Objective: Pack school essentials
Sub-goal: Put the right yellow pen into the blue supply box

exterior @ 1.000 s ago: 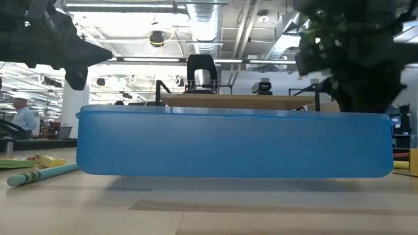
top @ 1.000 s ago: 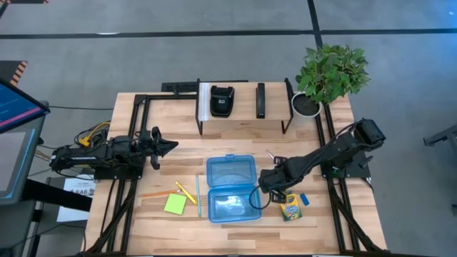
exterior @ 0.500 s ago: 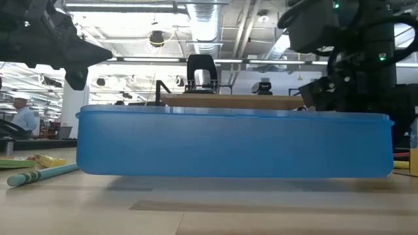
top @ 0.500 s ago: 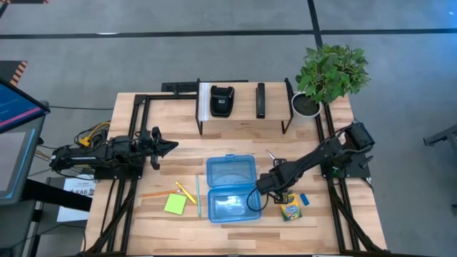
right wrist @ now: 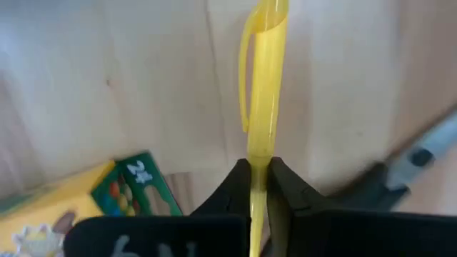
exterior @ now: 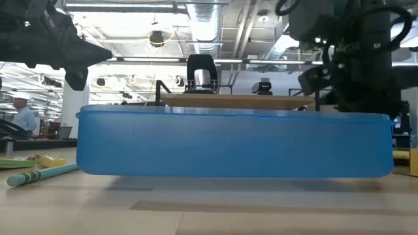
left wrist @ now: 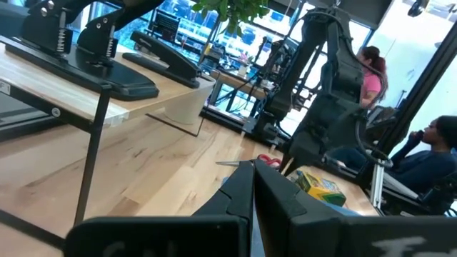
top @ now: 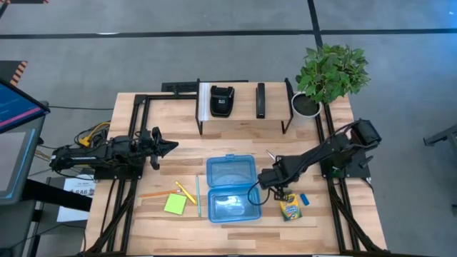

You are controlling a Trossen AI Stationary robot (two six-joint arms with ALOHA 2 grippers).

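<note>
Right gripper (right wrist: 260,178) fingers (right wrist: 235,187) tight on yellow pen (right wrist: 264,86), beside crayon box (right wrist: 93,207).

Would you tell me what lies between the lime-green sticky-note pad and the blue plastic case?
In the high view, a teal pencil lies between sticky-note pad and blue case.

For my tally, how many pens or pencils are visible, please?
4: orange pencil, yellow pencil, teal pencil left of the box; yellow pen in the right gripper. Others may hide.
</note>
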